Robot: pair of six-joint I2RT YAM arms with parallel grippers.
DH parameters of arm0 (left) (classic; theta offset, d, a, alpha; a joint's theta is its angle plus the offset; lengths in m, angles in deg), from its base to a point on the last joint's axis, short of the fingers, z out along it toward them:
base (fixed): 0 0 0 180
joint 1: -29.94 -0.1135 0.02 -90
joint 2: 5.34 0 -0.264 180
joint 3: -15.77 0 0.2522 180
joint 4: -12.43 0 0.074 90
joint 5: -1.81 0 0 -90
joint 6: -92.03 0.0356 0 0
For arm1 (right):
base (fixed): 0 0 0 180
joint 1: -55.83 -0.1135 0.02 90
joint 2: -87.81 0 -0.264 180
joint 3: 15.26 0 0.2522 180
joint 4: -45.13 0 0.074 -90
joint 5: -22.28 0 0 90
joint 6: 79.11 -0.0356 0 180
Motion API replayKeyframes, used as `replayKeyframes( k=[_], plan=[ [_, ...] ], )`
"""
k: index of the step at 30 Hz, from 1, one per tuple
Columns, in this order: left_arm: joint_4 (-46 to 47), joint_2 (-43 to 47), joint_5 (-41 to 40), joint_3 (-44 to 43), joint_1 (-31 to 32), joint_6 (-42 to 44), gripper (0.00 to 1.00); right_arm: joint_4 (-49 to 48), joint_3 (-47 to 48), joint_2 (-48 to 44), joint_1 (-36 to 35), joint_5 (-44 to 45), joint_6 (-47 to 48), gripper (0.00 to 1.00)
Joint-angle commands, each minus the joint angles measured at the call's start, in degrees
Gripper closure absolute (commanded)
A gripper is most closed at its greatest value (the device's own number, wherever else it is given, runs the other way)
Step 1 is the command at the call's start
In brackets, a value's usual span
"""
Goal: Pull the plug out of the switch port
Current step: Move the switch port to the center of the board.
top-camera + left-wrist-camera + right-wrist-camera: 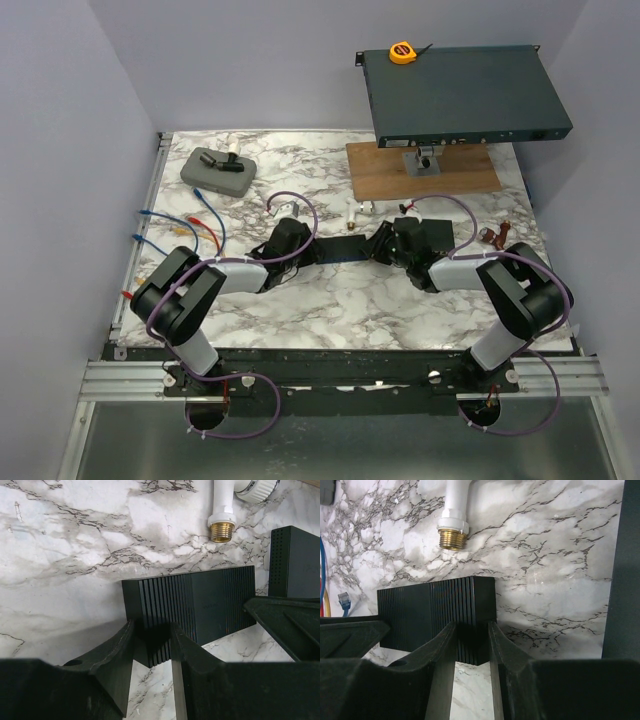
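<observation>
A small black ribbed switch box (340, 247) lies at the table's middle between my two grippers. My left gripper (305, 245) is shut on its left end; the left wrist view shows the jaws (152, 640) clamped on a corner of the box (200, 600). My right gripper (378, 243) is shut on its right end, with the jaws (471, 637) clamped on the box (430, 612). No plug or port on the box shows in any view. A loose blue cable plug (344, 601) lies on the table to the left.
A large rack switch (465, 95) with a yellow tape measure (401, 52) on it stands on a wooden board (460, 175) at the back. A grey case (215, 170), coloured cables (165, 230) and a white brass-ended fitting (353, 213) are nearby. Another black box (295, 562) lies right.
</observation>
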Motion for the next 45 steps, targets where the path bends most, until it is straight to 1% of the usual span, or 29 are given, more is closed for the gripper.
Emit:
replayKeyframes(
  k=[1, 14, 23, 35, 36, 39, 42, 45],
  plan=[
    [1.9, -1.5, 6.9, -1.3, 2.4, -0.3, 0.68, 5.2, -1.3, 0.4, -0.3, 0.6, 0.5, 0.67],
    [0.1, -4.6, 6.8, -5.5, 2.3, 0.7, 0.67, 5.3, -1.1, 1.3, 0.2, -0.5, -0.5, 0.65],
    [0.4, -4.2, 4.9, -4.4, 2.2, 0.2, 0.64, 5.7, -0.7, 1.5, 0.8, -0.4, -0.5, 0.63],
    [0.4, -3.0, 4.2, -3.2, 1.8, -0.9, 0.50, 7.6, -0.1, -0.1, 0.8, 0.8, -0.2, 0.54],
    [0.3, -2.8, 2.6, -3.1, 1.8, -0.9, 0.48, 7.8, 0.0, -0.2, 0.8, 1.1, -0.1, 0.53],
    [0.2, -2.7, 2.0, -2.5, 1.6, -1.4, 0.43, 8.6, 0.4, -0.7, 0.8, 1.8, 0.1, 0.48],
    [-0.1, -2.1, 1.5, -2.0, 1.5, -1.9, 0.39, 9.7, 0.5, -1.8, 0.8, 2.7, 0.2, 0.41],
    [-1.9, 0.0, 0.7, -1.2, 1.0, -1.8, 0.30, 12.5, 1.3, -3.7, 0.8, 3.1, 0.0, 0.34]
  ],
)
